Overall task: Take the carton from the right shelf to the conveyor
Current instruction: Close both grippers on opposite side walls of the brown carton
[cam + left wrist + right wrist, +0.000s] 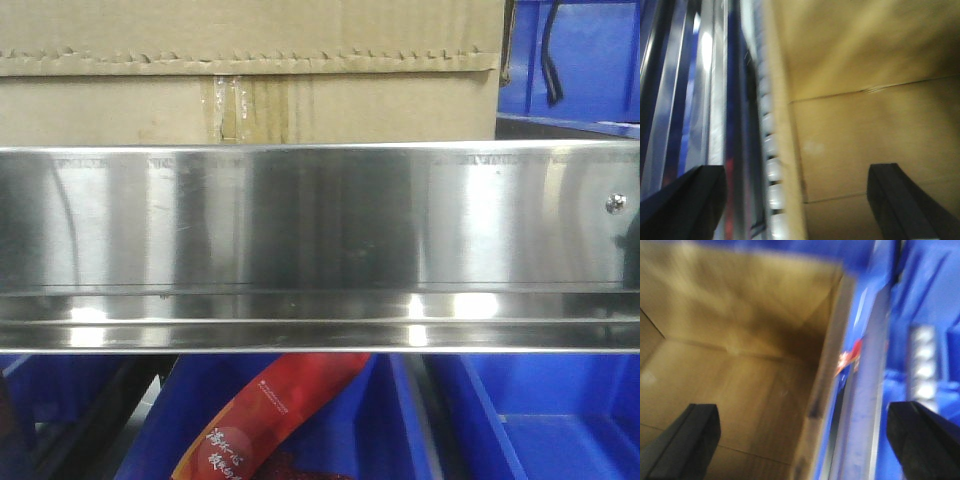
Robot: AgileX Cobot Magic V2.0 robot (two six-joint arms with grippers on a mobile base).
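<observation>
Colour inventory, for your check:

- Left claw (pixel 795 170): fingers (pixel 690 200) plain black. Between them is the carton (pixel 865 125), tan-brown with one pale smudge. Past the left finger is the right shelf (pixel 715 100), silver streaks beside a deep blue stripe. Its track (pixel 771 170) is grey with a row of pale roller wheels.
- Right claw (pixel 804 407): fingers black. Ochre-brown carton lies toward the left finger and blue bins (pixel 940 305) toward the right finger. A red fleck (pixel 852 352) sits above the gap.
- Front camera: the carton flap is zigzag-edged and its tape (pixel 232 110) yellowed. The shelf rail is brushed silver with vertical light and dark bands. The packet (pixel 270 420) is red with pale lettering.
</observation>
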